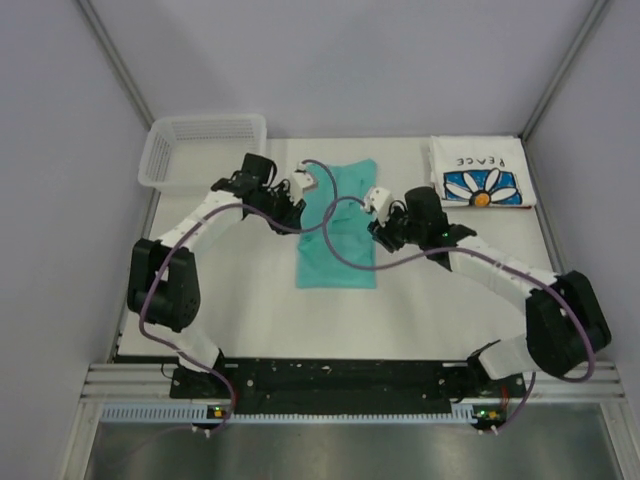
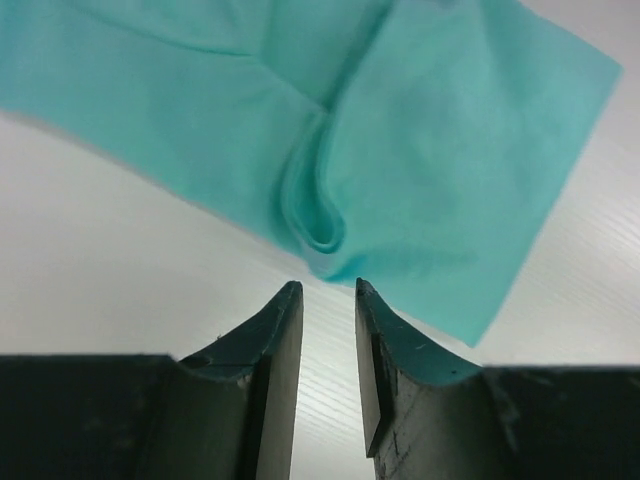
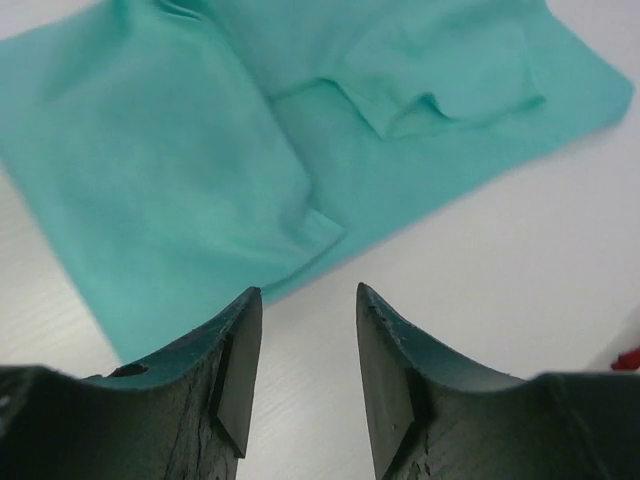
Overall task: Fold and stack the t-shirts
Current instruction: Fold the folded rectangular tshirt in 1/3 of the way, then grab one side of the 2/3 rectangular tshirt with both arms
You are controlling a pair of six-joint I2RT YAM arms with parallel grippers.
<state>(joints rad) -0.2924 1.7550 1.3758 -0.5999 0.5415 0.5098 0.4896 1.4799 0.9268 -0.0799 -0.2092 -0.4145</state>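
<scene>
Two t-shirts listed. Teal t-shirt (image 1: 338,225): laid lengthwise at frame centre on the tabletop (image 1: 250,310), a sleeve folded inward. White PEACE daisy t-shirt (image 1: 480,172): folded, upper right. Left gripper (image 2: 328,290): fingers narrowly parted, empty, just short of a rolled cloth edge. Right gripper (image 3: 308,295): fingers spread, empty, beside the opposite edge. Recommended: all layers to be pinched at matching heights, then carried over evenly.
</scene>
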